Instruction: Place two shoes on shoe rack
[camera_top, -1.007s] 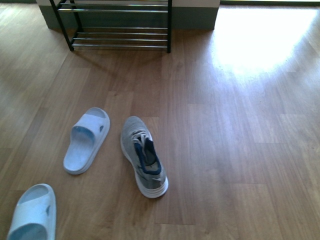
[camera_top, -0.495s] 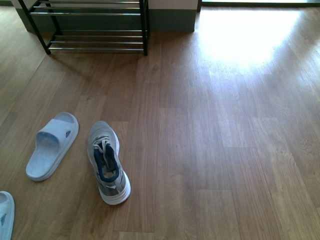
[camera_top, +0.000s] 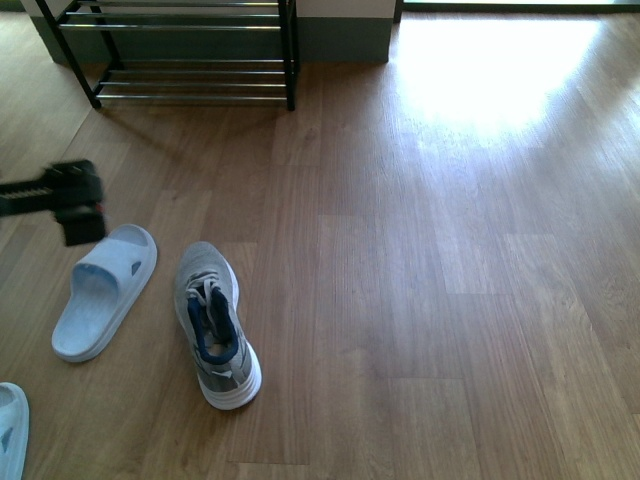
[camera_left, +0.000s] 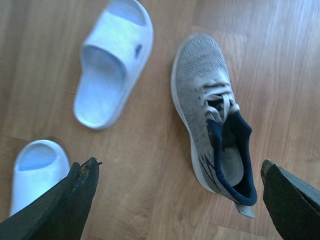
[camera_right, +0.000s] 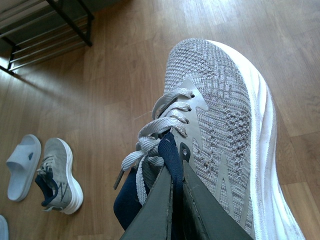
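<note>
Far left of the front view, the left claw (camera_top: 78, 210) is a black blur hanging just above the toe end of a pale slide (camera_top: 103, 292). The wrist cam shows its jaws spread wide with nothing between them.

Next over is the floor sneaker (camera_top: 215, 322), just beside the slide, down and to the right of that claw. Its long axis runs nearly straight up the frame, toe towards the shoe rack (camera_top: 190, 60) in the upper left and heel and navy collar towards the camera. No shoe on the tiers in view.

The right claw (camera_right: 172, 172) isn't in the front view. Its own cam shows it pinched shut on the navy collar of the second sneaker (camera_right: 220, 120), which is up off the floor.

So I'd say the left arm is the near one, and the claw needs to line up across that collar.
</note>
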